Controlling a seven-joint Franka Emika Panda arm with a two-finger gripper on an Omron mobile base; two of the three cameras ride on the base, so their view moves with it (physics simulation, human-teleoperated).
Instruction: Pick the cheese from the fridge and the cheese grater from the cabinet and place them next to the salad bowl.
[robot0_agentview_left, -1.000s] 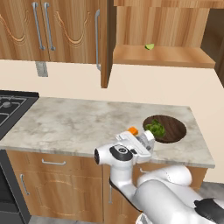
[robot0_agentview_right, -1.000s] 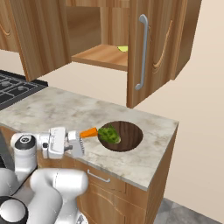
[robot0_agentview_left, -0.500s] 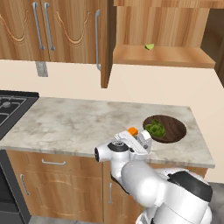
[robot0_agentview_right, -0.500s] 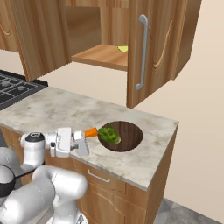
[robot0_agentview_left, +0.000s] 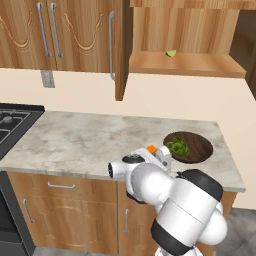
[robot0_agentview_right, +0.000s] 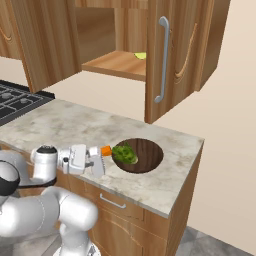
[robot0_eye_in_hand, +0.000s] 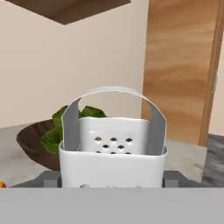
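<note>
My gripper (robot0_eye_in_hand: 112, 178) is shut on the cheese grater (robot0_eye_in_hand: 113, 151), a pale box grater with a curved handle, held low over the counter's front edge. From the sides, the gripper (robot0_agentview_left: 163, 158) (robot0_agentview_right: 96, 164) and the grater (robot0_agentview_right: 97, 167) sit just left of the salad bowl (robot0_agentview_left: 199, 145) (robot0_agentview_right: 150, 151), a dark brown bowl with green leaves. The orange cheese (robot0_agentview_left: 151, 148) (robot0_agentview_right: 106, 150) lies on the counter between the hand and the bowl. The bowl (robot0_eye_in_hand: 31, 144) shows behind the grater in the hand view. Above, the wooden cabinet (robot0_agentview_left: 185, 64) (robot0_agentview_right: 117, 62) stands open.
A small green item (robot0_agentview_left: 171, 53) (robot0_agentview_right: 141, 55) lies on the cabinet shelf. The open cabinet door (robot0_agentview_right: 165, 55) hangs over the counter above the bowl. A stove (robot0_agentview_left: 12, 120) (robot0_agentview_right: 17, 97) borders the marble counter (robot0_agentview_left: 90, 140) on the left. The counter ends just right of the bowl.
The gripper with the grater has crept a little to the right toward the salad bowl. The arm's body has risen and swung behind it. Cheese and bowl have stayed put.
</note>
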